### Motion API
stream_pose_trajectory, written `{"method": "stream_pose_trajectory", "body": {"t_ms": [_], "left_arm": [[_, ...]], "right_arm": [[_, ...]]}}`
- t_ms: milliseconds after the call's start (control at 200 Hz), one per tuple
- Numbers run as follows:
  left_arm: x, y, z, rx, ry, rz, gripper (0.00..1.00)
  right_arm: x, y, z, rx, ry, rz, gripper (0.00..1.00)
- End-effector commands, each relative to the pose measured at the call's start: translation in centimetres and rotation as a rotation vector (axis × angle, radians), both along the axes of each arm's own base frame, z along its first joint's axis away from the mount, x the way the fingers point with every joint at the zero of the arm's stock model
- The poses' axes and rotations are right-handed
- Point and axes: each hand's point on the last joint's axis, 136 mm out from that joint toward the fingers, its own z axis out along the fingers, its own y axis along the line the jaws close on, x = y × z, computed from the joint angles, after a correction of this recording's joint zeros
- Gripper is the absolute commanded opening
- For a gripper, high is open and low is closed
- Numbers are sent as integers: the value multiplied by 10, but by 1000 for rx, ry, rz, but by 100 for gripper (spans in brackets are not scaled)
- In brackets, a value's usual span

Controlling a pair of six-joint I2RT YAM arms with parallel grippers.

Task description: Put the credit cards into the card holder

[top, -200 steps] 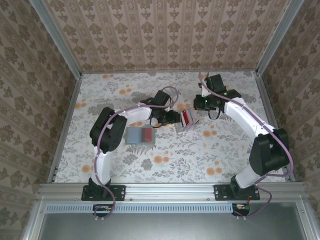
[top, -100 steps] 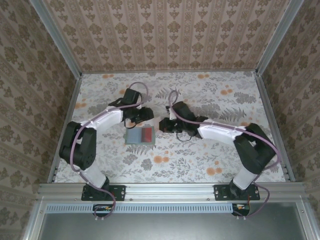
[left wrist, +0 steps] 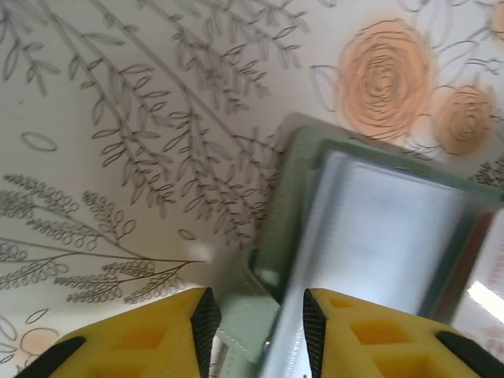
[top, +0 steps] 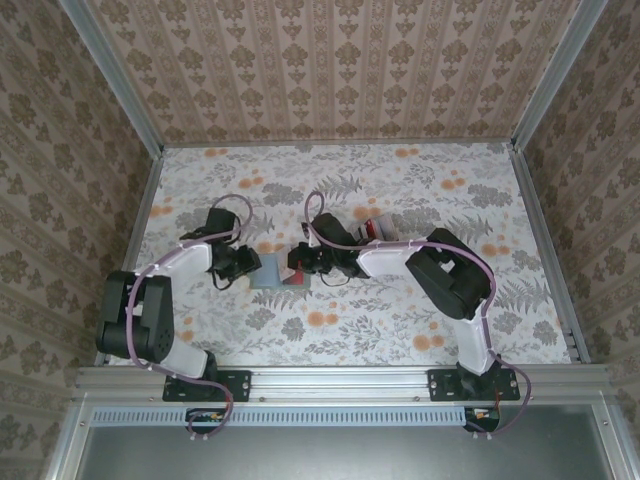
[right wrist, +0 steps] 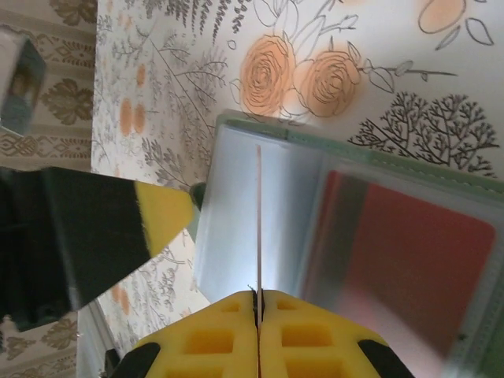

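Top cam: my L gripper (top: 243, 266) sits at the left edge of the card holder (top: 272, 277), which lies flat on the floral table (top: 420, 320), mid-left. My R gripper (top: 298, 266) is over its right edge. A red-white stack, prob. more credit cards (top: 375, 228), lies just behind my R arm. L wrist cam: L gripper (left wrist: 256, 335) jaws stand part-way apart w/ the holder's green tab (left wrist: 244, 319) betw. them; can't tell if it's pinched or just straddled. Card holder (left wrist: 291, 197) lies open, clear pocket up. R wrist cam: R gripper (right wrist: 257, 315) is clenched on one credit card (right wrist: 257, 220), seen edge-on, upright over the card holder (right wrist: 228, 220) at its clear pocket. A red card (right wrist: 409, 268) sits in the next pocket. One of my L fingers (right wrist: 161, 214) is at the holder's left edge.
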Motion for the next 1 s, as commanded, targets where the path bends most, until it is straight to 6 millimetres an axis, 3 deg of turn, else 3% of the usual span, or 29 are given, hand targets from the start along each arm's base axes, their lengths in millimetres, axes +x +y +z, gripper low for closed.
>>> {"method": "stream_pose_trajectory", "body": {"t_ms": [0, 195, 475, 995], "left_arm": [[-6, 2, -12, 13, 28, -28, 34], [-8, -3, -20, -15, 43, -31, 26], [-12, -3, -21, -22, 46, -29, 26], [-13, -7, -23, -35, 47, -31, 26]], "right_arm": [[-4, 8, -5, 17, 33, 20, 7], [-7, -4, -8, -28, 32, -10, 7], [-11, -17, -9, -37, 24, -52, 7], [-11, 8, -20, 13, 92, 27, 7]]}}
